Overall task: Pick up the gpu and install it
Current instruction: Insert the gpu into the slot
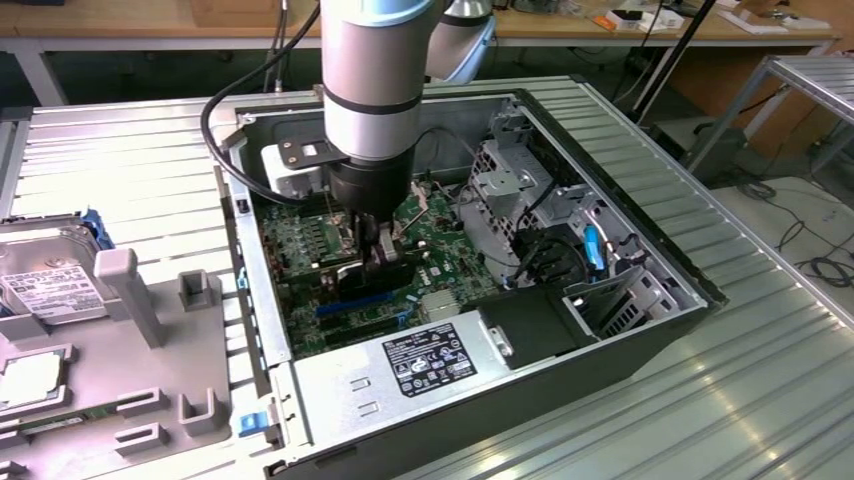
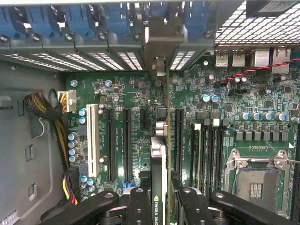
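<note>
The gpu [image 2: 158,154] appears edge-on in the wrist view, a thin card with a black face and a green board. My gripper [image 2: 162,194] is opening around it, one black finger [image 2: 140,204] on each side. The card stands upright over the green motherboard [image 2: 136,93], between two long black expansion slots [image 2: 127,140]. Its silvery end bracket [image 2: 161,51] reaches the case's rear slot openings. Whether the card's edge sits in a slot I cannot tell. In the exterior view my gripper [image 1: 380,250] is low inside the open computer case [image 1: 641,230], with the dark gpu [image 1: 390,268] under it.
Case walls surround the arm. A drive cage [image 1: 514,170] and power supply [image 1: 427,362] stand at the exterior view's right and front. A cable bundle [image 2: 47,112] and the CPU socket [image 2: 255,176] flank the slots. A hard drive [image 1: 47,285] lies on the grey fixture [image 1: 147,330] beside the case.
</note>
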